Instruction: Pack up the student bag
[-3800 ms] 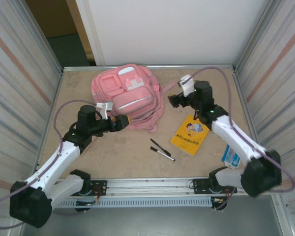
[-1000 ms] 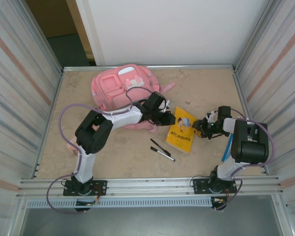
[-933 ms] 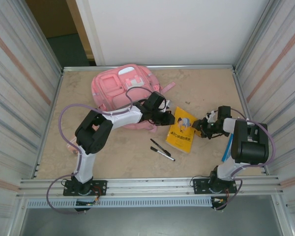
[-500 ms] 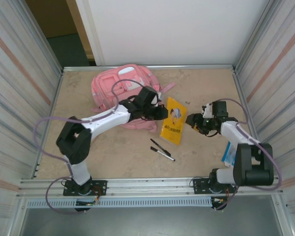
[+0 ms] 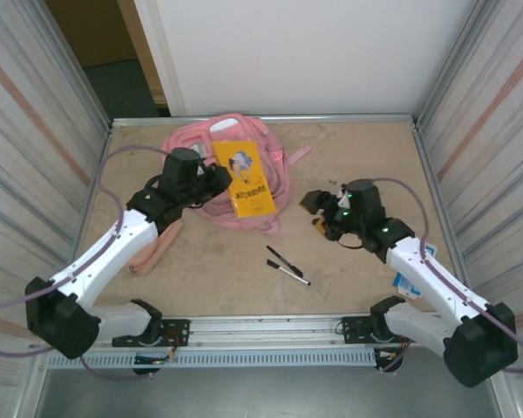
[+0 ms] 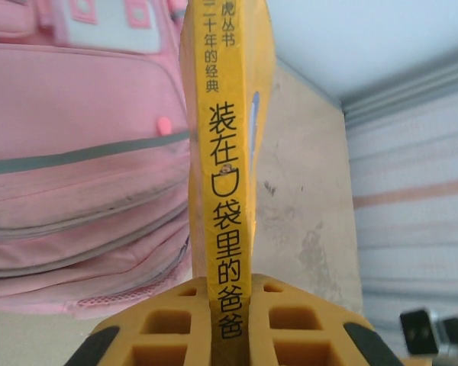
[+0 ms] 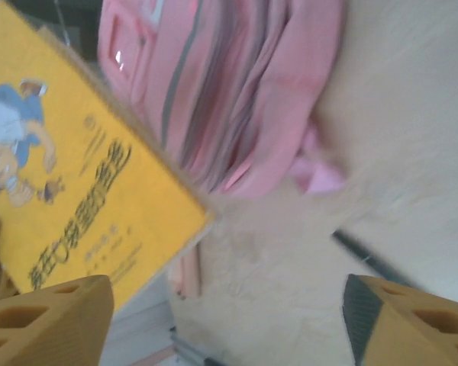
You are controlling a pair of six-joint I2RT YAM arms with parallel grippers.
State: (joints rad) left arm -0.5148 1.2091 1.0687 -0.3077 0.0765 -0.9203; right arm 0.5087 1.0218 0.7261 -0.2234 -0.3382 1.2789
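The student bag (image 5: 192,138) lies at the back of the table, pink with grey zip lines; it also shows in the left wrist view (image 6: 76,152) and the right wrist view (image 7: 237,91). My left gripper (image 5: 216,178) is shut on the spine of a yellow book (image 5: 244,177), holding it over the bag's front. In the left wrist view the spine (image 6: 227,152) with black characters runs up from between the jaws of that gripper (image 6: 229,309). My right gripper (image 5: 318,213) stands open to the right of the bag, nothing between its fingers (image 7: 49,320), the book's cover (image 7: 61,191) ahead of it.
A black pen and a white pen with a black cap lie on the table (image 5: 357,148) in front of the bag. A narrow pink pouch (image 5: 151,248) lies under my left arm. A blue and white item (image 5: 410,280) sits by the right wall. Metal walls close in both sides.
The right gripper has lifted the yellow book off the table and passed it to the left gripper, which has swung it back-left over the bag. The right gripper has opened and drawn away from the book.
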